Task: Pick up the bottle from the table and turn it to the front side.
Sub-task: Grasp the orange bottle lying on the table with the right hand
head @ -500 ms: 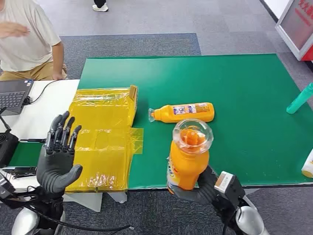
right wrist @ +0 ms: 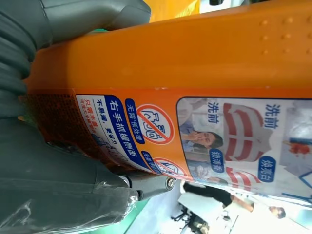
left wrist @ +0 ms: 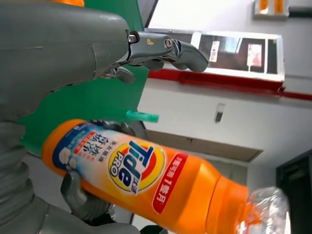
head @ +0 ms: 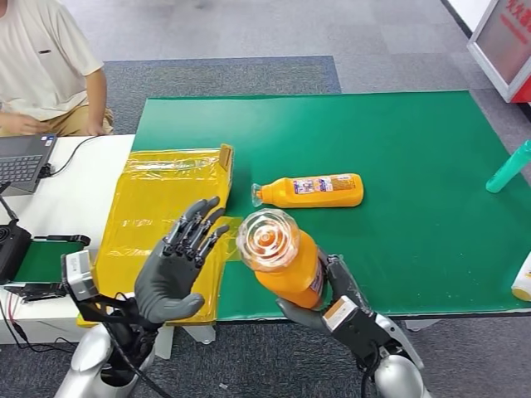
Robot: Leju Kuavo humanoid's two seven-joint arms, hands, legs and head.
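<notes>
A person [head: 44,66] in a pale, soft shirt sits far left of the green mat [head: 406,149], beside a dark laptop [head: 21,162] on a white tabletop [head: 62,195]. Against the mat's left edge lies a flat, crinkled sheet of glossy yellow plastic [head: 163,215], taped and creased.

Over the near corner of that sheet, left of the mat's front edge, hovers the left hand [head: 178,269]: matte grey palm, darker jointed fingers [head: 200,228] close together and slightly bent, holding nothing. In the left wrist view its metal-linked fingers [left wrist: 162,48] stretch out above the bottle without touching it.

Just right of it, above the mat's front edge, the right hand [head: 332,303] grips the orange bottle [head: 284,257] around its lower body, lifted off the mat and tilted so its clear, ribbed round cap faces the camera. The bottle is smooth, glossy plastic with a rounded shoulder; the left wrist view shows its printed label [left wrist: 121,163] with a round logo, and the right wrist view shows the other label [right wrist: 206,141], blue and white with small pictures, between the grey thumb and fingers.

Further back, near the mat's middle, a second orange bottle [head: 309,191] lies on its side, clear cap pointing left. At the mat's right edge rests a slim teal bottle [head: 509,168], slanted, and a white container [head: 523,280] cut off by the frame.
</notes>
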